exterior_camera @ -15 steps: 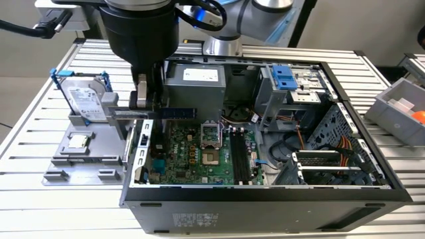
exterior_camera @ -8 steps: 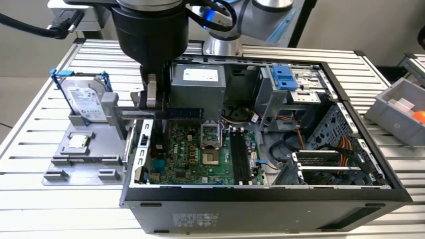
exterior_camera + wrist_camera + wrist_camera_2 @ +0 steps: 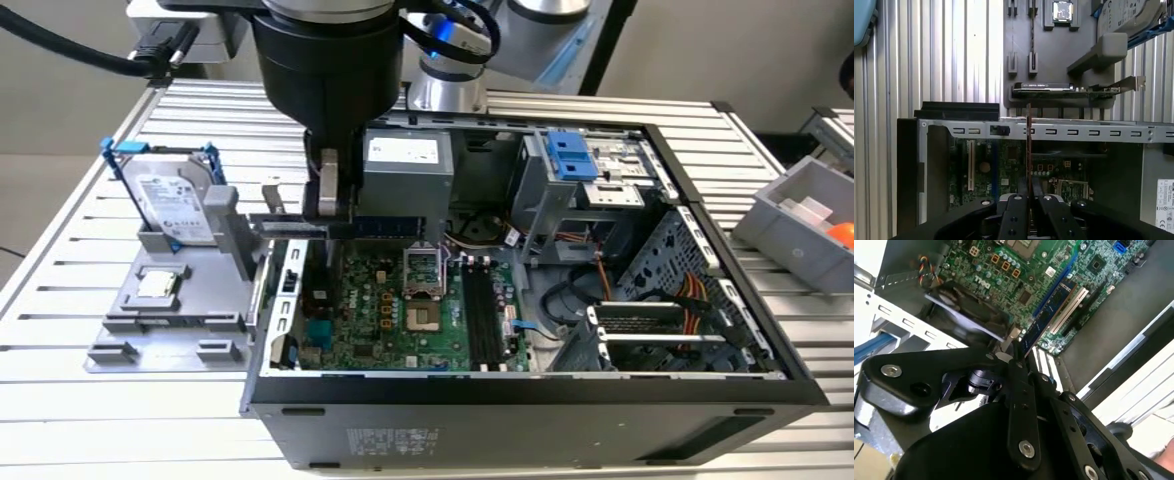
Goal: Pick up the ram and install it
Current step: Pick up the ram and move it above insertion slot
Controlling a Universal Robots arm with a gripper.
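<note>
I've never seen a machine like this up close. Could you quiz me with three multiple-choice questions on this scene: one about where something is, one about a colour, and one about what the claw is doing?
1. Where does the hard drive sit?
A. On the grey holder, at the exterior view's left of the computer case
B. Inside the case
C. On the floor

2. What colour is the frame round the hard drive?
A. Red
B. Yellow
C. Blue

3. What is the claw doing?
A. Hanging open and empty
B. Shut on the ram, over the open case
C. Shut on the hard drive

Answers:
1 A: the drive stands on the holder, outside the case.
2 C: blue rails flank the drive.
3 B: both wrist views show the claw pinching the thin stick above the case's inside.
</note>
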